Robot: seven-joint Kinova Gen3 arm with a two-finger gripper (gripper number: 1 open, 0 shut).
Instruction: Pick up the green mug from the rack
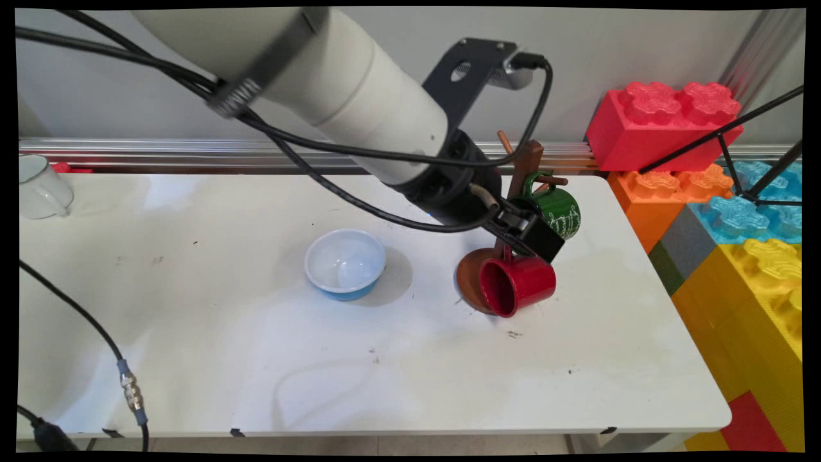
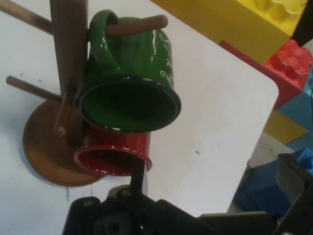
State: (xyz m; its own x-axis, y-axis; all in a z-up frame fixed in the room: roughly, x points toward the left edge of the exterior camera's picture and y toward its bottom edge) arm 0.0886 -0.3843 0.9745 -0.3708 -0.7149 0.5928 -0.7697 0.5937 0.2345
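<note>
Tool (image 2: 215,169) with jaws set wide, holding nothing; one finger (image 2: 139,176) lies at the rim of the red mug (image 2: 115,154), contact uncertain. The red mug sits low on the wooden mug tree (image 2: 68,58), under the hanging green mug (image 2: 132,73), near the tabletop's (image 2: 215,112) far right corner. Hazard: a sideways nudge may unseat the red mug or tip the tree

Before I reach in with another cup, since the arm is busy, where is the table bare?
The bare stretch runs left of the blue bowl to the white mug, and along the near edge of the table. It is crowded at the far right: the tool sits among the wooden mug tree, green mug and red mug.
</note>
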